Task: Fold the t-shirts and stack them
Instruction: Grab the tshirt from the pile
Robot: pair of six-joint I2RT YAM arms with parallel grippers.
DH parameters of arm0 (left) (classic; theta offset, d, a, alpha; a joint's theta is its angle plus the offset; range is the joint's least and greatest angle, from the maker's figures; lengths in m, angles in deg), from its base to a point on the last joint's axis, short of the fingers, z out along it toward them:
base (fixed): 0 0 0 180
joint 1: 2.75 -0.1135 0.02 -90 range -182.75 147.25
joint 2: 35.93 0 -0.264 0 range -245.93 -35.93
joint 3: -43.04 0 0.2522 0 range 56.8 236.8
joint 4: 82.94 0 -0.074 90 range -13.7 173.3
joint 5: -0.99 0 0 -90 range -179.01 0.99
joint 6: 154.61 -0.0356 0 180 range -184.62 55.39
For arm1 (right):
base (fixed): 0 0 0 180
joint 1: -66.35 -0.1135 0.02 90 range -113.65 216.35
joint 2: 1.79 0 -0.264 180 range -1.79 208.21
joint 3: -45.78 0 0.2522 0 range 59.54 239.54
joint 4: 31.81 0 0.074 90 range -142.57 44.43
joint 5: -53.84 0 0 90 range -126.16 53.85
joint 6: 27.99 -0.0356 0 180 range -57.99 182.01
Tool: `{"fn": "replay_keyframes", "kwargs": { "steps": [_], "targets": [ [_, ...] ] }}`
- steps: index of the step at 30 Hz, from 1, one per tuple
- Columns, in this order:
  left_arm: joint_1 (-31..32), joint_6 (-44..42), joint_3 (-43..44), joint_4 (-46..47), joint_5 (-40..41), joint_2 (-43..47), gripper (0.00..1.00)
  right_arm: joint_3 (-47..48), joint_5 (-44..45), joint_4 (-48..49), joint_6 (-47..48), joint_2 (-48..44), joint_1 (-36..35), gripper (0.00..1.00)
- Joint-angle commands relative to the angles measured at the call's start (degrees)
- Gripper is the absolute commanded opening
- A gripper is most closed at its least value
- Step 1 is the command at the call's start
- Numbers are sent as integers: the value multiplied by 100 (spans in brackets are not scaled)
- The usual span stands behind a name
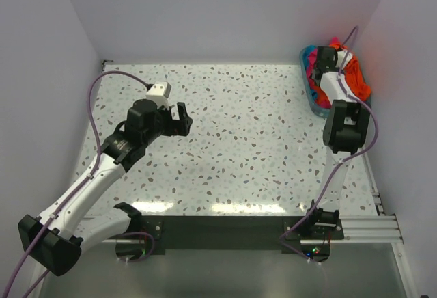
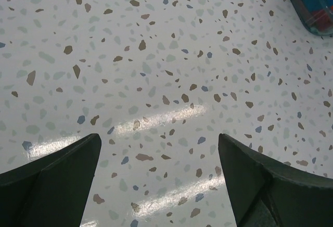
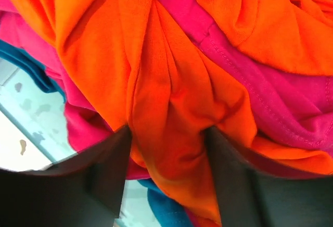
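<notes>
In the basket (image 1: 311, 103), the orange t-shirt (image 3: 171, 107) lies tangled with the pink t-shirt (image 3: 270, 97). It looks soft and limp; a thick fold should hold best. The right pincer (image 3: 167, 130) straddles one, part-open, grip unclear. The left pincer (image 2: 158, 138), well apart from the basket, gapes empty.

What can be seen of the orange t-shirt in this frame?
The orange t-shirt is bright, soft knit cloth, crumpled into deep folds and not folded flat. It lies heaped on top of the pile in the teal basket at the far right corner of the table, tangled with a magenta t-shirt and above blue fabric. One bunched fold stands between the fingers of the right gripper, which flank it closely; whether they grip it cannot be told. No neckline or sleeve is distinguishable.
</notes>
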Motion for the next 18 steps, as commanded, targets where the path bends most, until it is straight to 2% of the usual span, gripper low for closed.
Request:
{"fn": "replay_keyframes", "kwargs": {
  "steps": [1, 2, 6, 18],
  "targets": [
    [-80, -177, 84, 200, -160, -14, 100, 247, 174, 155, -83, -47, -9, 53],
    [-80, -168, 85, 209, -178, -14, 100, 160, 201, 294, -84, -117, -9, 39],
    [-98, -142, 84, 244, -196, -14, 100, -201, 333, 506, 30, -644, -18, 0],
    [-133, -10, 128, 420, -354, -93, 99, -1114, 561, 1086, 584, -2384, -290, 0]
  ]
}}
